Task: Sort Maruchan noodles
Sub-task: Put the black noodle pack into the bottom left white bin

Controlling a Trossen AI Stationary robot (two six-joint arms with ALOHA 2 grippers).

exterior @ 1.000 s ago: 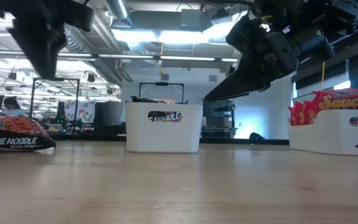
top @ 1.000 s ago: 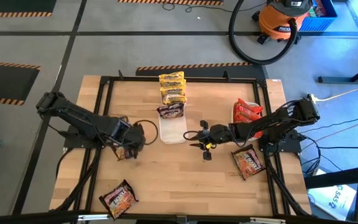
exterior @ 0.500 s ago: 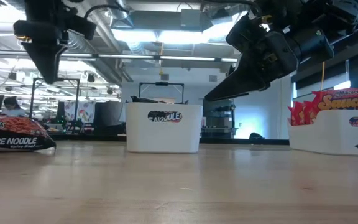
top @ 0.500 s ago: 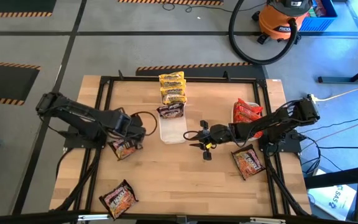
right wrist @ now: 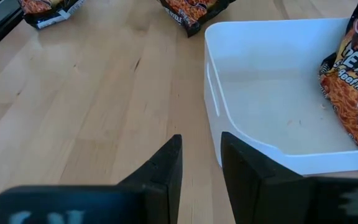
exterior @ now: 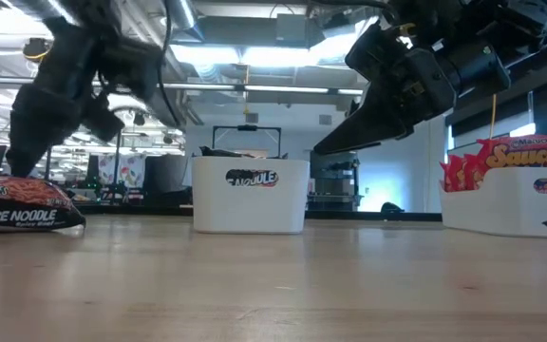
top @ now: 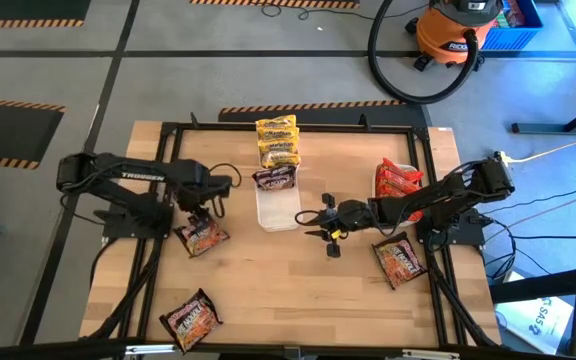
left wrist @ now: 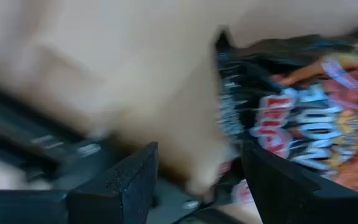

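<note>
A dark Maruchan noodle packet (top: 200,237) (left wrist: 303,118) lies flat on the table at the left. My left gripper (top: 206,205) (left wrist: 197,180) (exterior: 25,152) hangs open just beyond the packet's far edge, pointing steeply down, with nothing between its fingers. Two more dark packets lie flat on the table, one near the front left (top: 190,320) and one at the right (top: 400,260). Yellow packets (top: 276,140) are stacked at the far middle. My right gripper (top: 328,238) (right wrist: 201,168) waits mid-table beside the white tray (right wrist: 253,143), its fingers a narrow gap apart and empty.
The middle white tray (top: 278,210) holds one dark packet (top: 275,178) in front of the yellow ones. A second tray at the right holds red packets (top: 398,180). A black frame (top: 168,130) rims the table. Bare wood lies between the trays and the near edge.
My left gripper has swung from over the dark packet toward the table's far edge and has come lower, tipping and rolling as it went. The packet, half covered before, now shows whole and lies where it was. My right arm has kept still.
</note>
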